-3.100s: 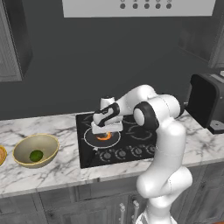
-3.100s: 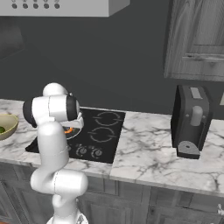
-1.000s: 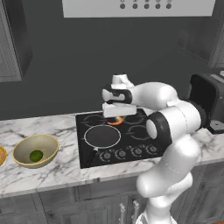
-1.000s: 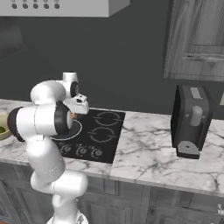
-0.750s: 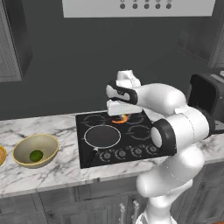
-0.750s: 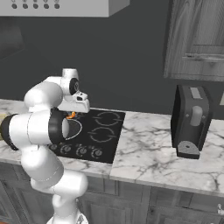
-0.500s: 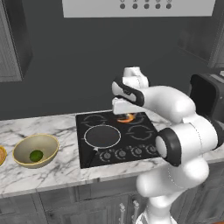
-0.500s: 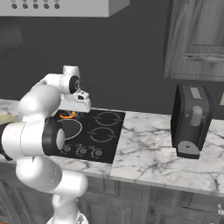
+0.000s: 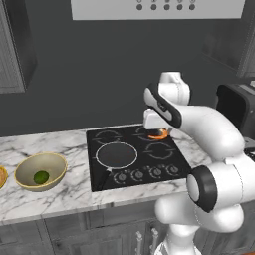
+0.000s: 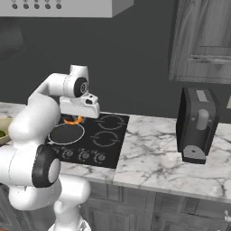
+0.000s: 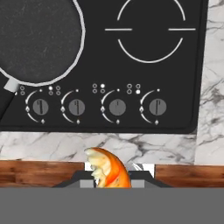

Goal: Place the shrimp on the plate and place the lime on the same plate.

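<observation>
The orange curved shrimp (image 9: 159, 133) hangs high above the front edge of the stove, with my gripper (image 9: 157, 129) shut on it. In the right base view the shrimp (image 10: 73, 121) shows just under the hand, above the pan. The hand view has the shrimp (image 11: 107, 172) sticking up between my fingertips at the bottom. The dark green lime (image 9: 41, 177) lies inside the tan-yellow bowl (image 9: 30, 167) on the left counter. An orange sliver of the plate (image 9: 1, 176) peeks in at the far left edge, well away from the gripper.
A round dark pan (image 9: 116, 155) with a pale rim sits on the stove's front left burner, its handle pointing forward. The black cooktop (image 11: 148, 65) has a row of knobs along its front. A dark coffee machine stands on the marble counter at the right.
The arm has lifted the shrimp out of the pan and swung it rightward and toward the front of the stove. The pan now lies bare; bowl and lime have not moved.
</observation>
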